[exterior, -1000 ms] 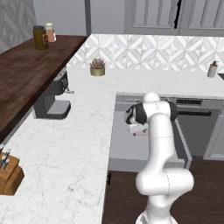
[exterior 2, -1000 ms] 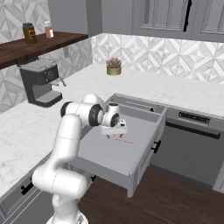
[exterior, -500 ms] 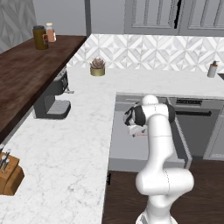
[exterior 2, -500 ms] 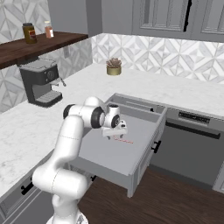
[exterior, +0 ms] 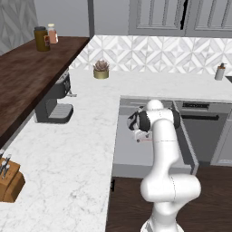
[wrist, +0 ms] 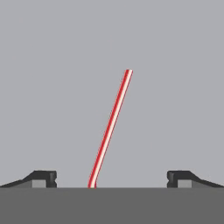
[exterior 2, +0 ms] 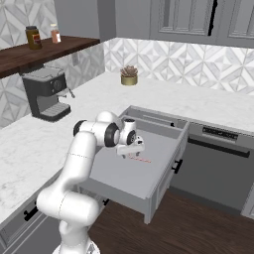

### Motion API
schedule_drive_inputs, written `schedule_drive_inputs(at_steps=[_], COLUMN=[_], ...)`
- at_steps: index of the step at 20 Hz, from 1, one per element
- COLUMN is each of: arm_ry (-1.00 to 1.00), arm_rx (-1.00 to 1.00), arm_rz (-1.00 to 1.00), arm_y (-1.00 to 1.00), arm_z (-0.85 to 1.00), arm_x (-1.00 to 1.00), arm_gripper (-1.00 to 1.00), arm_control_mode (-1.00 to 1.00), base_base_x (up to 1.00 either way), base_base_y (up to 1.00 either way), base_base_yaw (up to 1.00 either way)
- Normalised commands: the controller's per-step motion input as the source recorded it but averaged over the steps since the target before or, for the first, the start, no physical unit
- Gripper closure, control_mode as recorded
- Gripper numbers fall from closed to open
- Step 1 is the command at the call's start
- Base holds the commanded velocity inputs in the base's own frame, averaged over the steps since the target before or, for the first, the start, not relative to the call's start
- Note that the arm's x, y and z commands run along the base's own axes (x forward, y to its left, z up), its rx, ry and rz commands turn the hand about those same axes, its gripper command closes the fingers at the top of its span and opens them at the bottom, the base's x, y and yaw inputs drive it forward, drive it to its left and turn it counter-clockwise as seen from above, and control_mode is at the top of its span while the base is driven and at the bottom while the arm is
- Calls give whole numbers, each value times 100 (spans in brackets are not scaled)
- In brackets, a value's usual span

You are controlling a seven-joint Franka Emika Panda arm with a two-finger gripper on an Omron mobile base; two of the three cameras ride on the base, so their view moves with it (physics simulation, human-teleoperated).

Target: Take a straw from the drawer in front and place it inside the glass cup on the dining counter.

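The drawer (exterior 2: 163, 171) stands pulled out under the marble worktop, its plain grey floor (exterior: 131, 152) showing. A thin red-and-white straw (wrist: 110, 127) lies flat on that floor, also seen as a short red line (exterior 2: 140, 159) just beside the hand. My gripper (wrist: 111, 179) hangs low over the drawer, pointing down, open, with the straw's near end between the two fingertips (wrist: 43, 178) and not touched. The hand (exterior 2: 130, 145) is close above the drawer floor (exterior 2: 134, 173). The glass cup and the dining counter are out of view.
A coffee machine (exterior: 54, 102) stands on the marble worktop (exterior: 72, 154) left of the drawer. A small potted plant (exterior: 101, 70) sits by the back wall. A dark dishwasher (exterior 2: 213, 168) is right of the drawer. A knife block (exterior: 9, 181) sits at the near left.
The hand has sunk a little toward the drawer floor and the straw. The jaws stay wide open.
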Motion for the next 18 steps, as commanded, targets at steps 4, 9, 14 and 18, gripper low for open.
schedule_drive_inputs(at_steps=[4, 9, 14, 18], arm_ry=[0, 1, 0, 0], arm_rx=[7, 12, 7, 0], arm_rz=[1, 0, 0, 0], arm_y=[-6, -15, -7, 0], arm_z=[-14, -21, -21, -3], arm_x=[0, 0, -6, -18], arm_gripper=[100, 100, 100, 100], arm_control_mode=[-100, -100, -100, -100], base_base_x=[0, 0, 0, 0], base_base_y=[0, 0, 0, 0], base_base_yaw=[0, 0, 0, 0])
